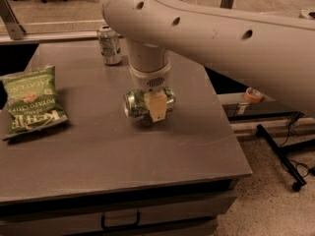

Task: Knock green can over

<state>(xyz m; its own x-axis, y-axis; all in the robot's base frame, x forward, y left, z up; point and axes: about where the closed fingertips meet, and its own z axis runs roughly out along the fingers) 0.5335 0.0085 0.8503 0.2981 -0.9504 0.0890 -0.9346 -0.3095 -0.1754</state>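
Observation:
The green can (pixel 135 104) lies on its side near the middle of the grey table (pixel 123 156), its silver end facing left. My gripper (pixel 154 109) comes straight down over it from the big white arm. One tan finger (pixel 156 106) crosses the can's front and the other is hidden behind the can. The gripper is opening around the can, which seems to hang just above its shadow on the tabletop.
A paler silver can (pixel 110 44) stands upright at the table's back edge. A flat green chip bag (pixel 32 103) lies at the left. The table's right edge drops to the floor, where a black stand leg lies, and a roll of tape (pixel 253 94) sits on a grey rail.

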